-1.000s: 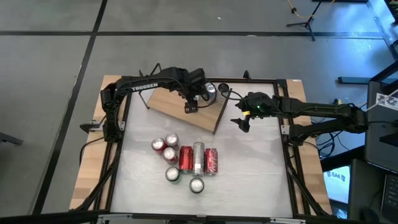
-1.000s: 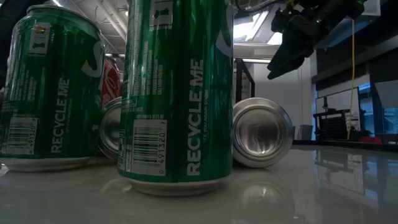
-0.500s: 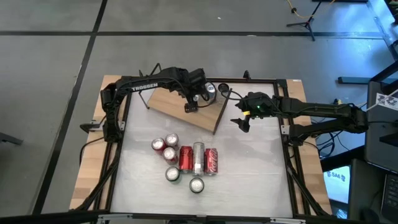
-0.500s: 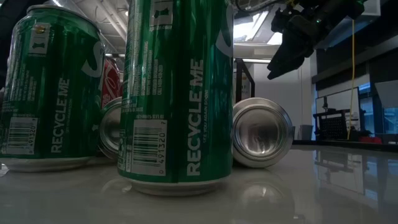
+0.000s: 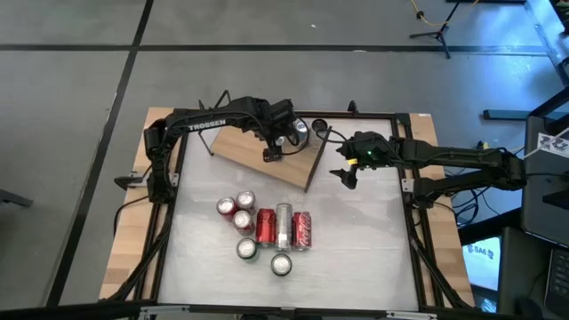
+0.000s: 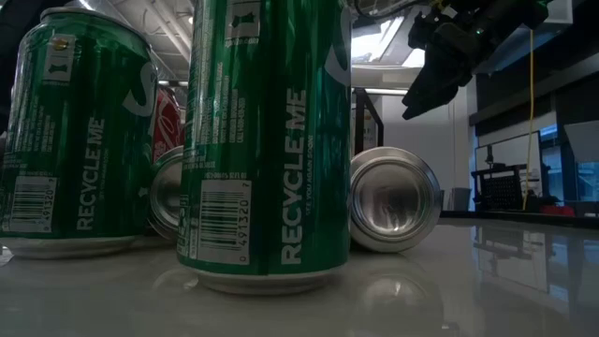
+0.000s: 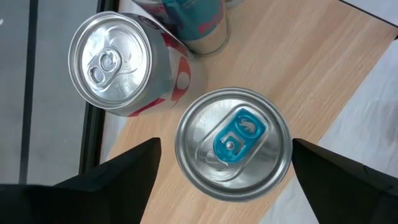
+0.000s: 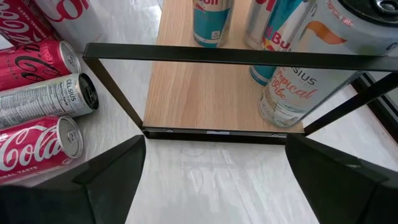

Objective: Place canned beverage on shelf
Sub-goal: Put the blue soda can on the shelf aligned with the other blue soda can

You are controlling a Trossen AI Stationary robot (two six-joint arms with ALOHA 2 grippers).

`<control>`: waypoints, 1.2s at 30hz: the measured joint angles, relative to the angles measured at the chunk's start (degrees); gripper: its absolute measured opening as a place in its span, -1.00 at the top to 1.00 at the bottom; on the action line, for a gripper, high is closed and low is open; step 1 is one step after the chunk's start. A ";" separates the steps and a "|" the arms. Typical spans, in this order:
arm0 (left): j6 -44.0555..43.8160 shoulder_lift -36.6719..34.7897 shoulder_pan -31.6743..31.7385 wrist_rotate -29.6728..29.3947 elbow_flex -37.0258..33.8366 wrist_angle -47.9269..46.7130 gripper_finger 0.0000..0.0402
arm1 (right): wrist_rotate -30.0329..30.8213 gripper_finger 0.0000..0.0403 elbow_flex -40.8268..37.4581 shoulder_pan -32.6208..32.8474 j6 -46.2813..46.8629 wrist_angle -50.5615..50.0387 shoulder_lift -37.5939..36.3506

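Note:
The shelf [image 5: 238,148] is a light wooden board at the far side of the table. My left gripper [image 7: 225,143] hangs over it, pointing down, open. A silver can with a blue tab [image 7: 233,144] stands upright on the board between its fingers. A strip of wood shows between the can and one finger [image 7: 134,171]; the other finger [image 7: 323,171] stands close beside the rim. A red-and-white can [image 7: 112,62] stands next to it. My right gripper [image 5: 345,174] hovers open off the shelf's right end, above the table.
More upright cans [image 8: 292,87] stand on the shelf's far part. On the table's middle lie and stand several cans: red ones [image 5: 265,227], a silver one [image 5: 283,224] and green ones [image 6: 262,140]. The shelf's black wire frame [image 8: 217,55] crosses in front of my right gripper.

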 joint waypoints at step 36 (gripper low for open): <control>-0.42 -0.02 -1.30 0.78 0.00 2.91 -0.04 | 0.00 -0.89 0.00 -0.01 0.00 0.00 -0.02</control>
